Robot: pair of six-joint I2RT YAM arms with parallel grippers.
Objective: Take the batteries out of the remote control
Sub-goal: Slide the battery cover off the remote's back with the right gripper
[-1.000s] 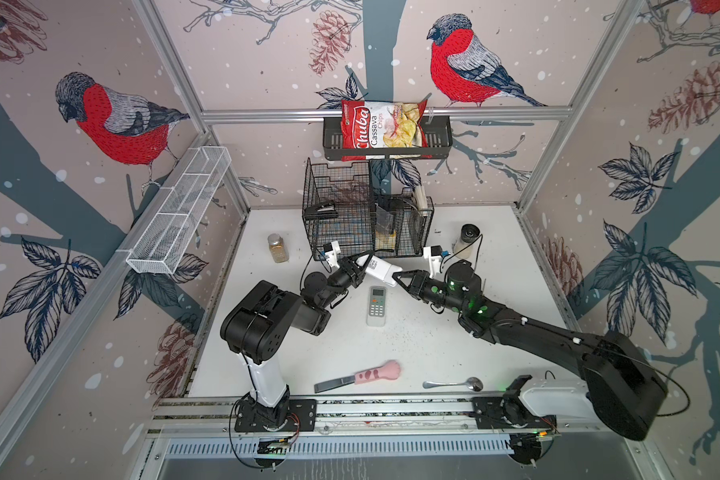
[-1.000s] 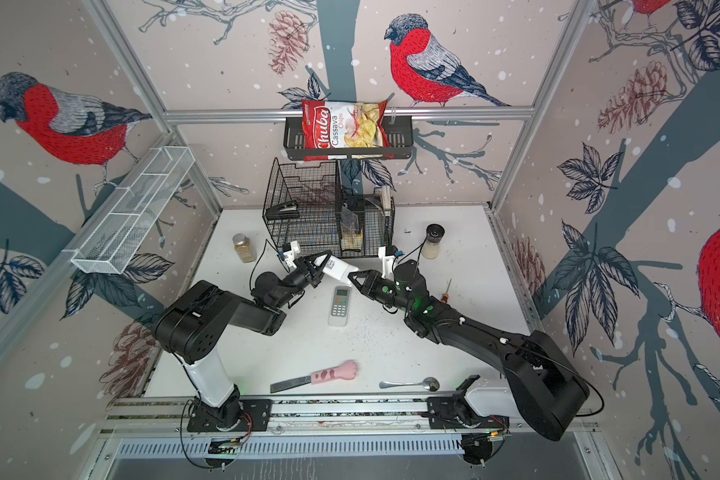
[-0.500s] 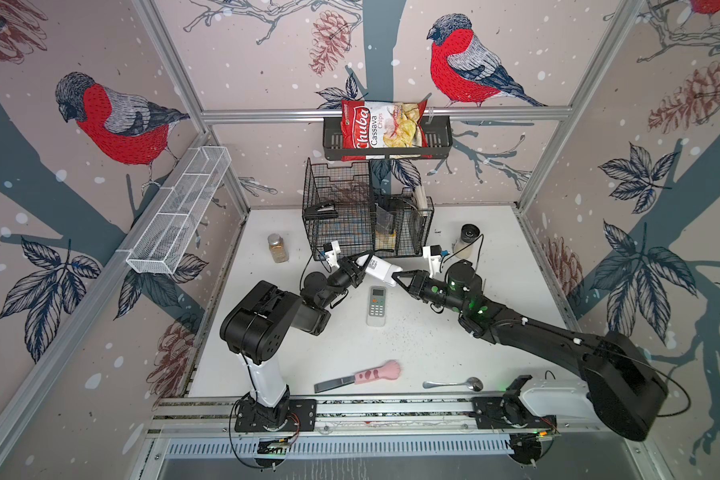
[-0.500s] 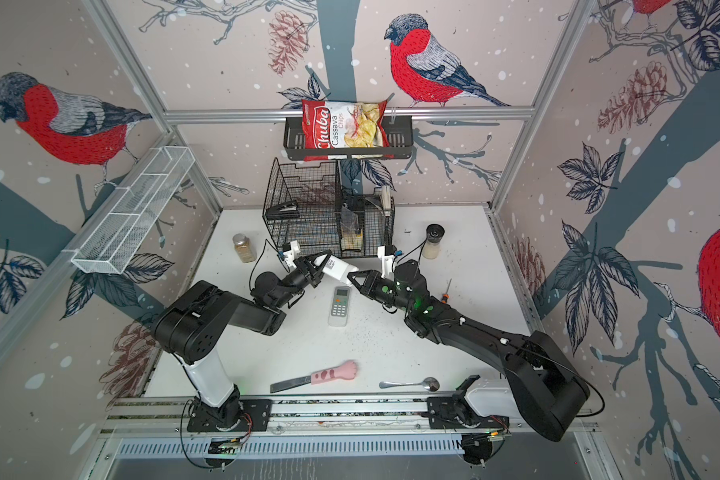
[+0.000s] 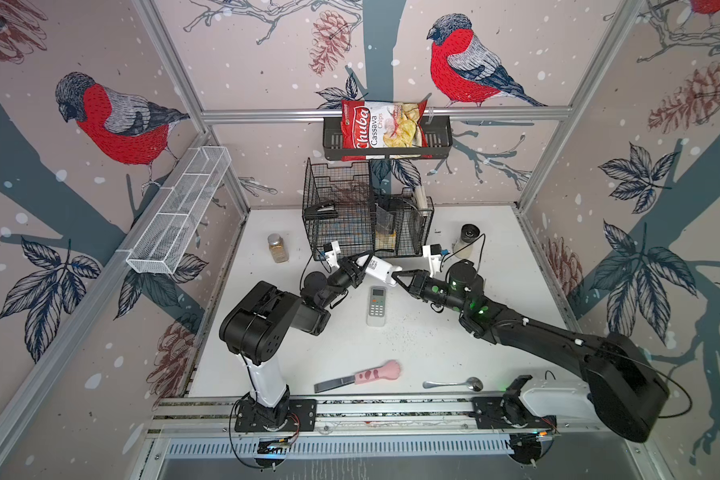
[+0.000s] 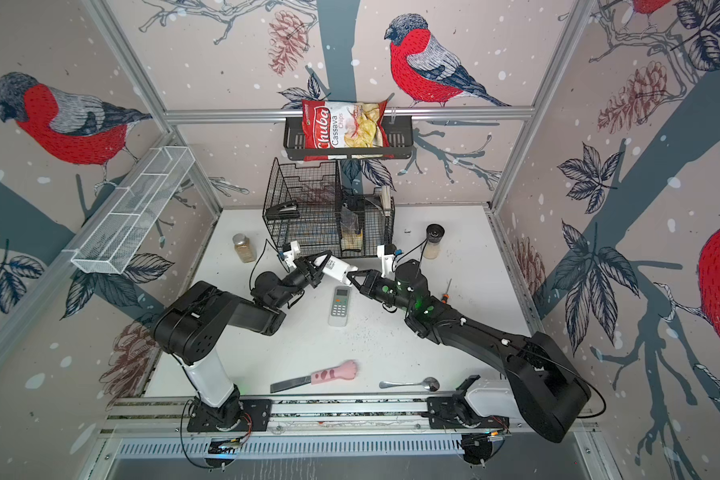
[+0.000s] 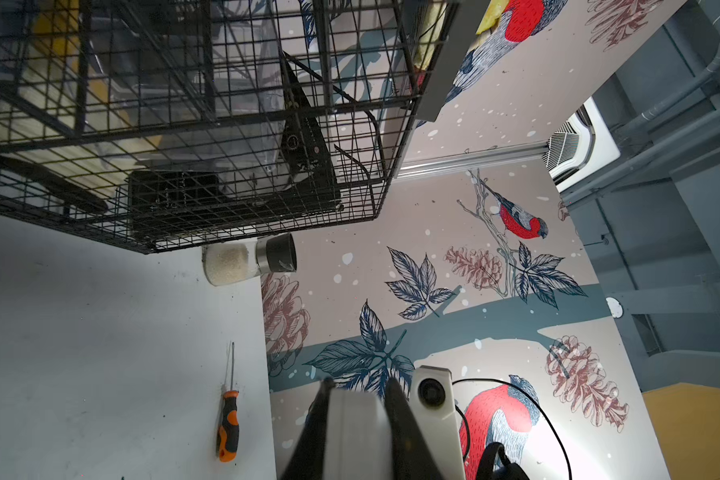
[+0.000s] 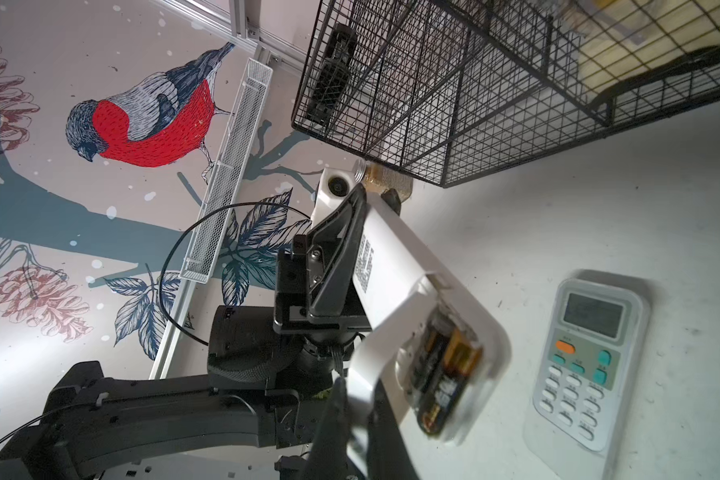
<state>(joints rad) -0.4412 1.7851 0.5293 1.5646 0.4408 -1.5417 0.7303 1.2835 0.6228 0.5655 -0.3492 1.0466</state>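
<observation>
White table (image 8: 558,199); batteries (image 8: 445,374) in held remote (image 8: 391,257), beside right jaws.

The remote control (image 8: 391,257) and its battery cover (image 8: 368,370) are smooth white plastic with a faint sheen. The batteries (image 8: 445,374) wear glossy black-and-gold wrap. The second remote (image 8: 587,361) is matt off-white plastic with rubbery-looking buttons. The wire basket (image 8: 474,104) is black-coated metal. The desk (image 8: 558,199) is matt white, scuffed and speckled. The spoon (image 5: 473,383) is polished metal; the chips bag (image 5: 381,129) glossy film. The screwdriver (image 7: 228,424) has a bare metal shaft.
</observation>
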